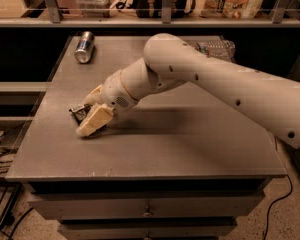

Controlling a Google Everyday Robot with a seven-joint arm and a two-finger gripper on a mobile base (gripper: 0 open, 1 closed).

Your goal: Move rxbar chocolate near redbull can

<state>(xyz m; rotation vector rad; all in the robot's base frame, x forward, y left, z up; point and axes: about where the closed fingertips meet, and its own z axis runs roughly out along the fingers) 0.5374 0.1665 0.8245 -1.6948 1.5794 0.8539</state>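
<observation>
Resting low on the bench, my claw clamps the rxbar chocolate; it is mostly hidden, so I cannot tell its long axis. The redbull can lies sideways, lengthwise front-to-back.

Robot lab workspace: grey drawer cabinet, cluttered shelf behind, floor cables, gripper low on the cabinet top's left

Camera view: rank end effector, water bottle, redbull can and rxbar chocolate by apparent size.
Largest: end effector, low at the left of the table.
Next, look alike: water bottle, partly behind the arm, and redbull can.
Smallest showing: rxbar chocolate, mostly covered.
</observation>
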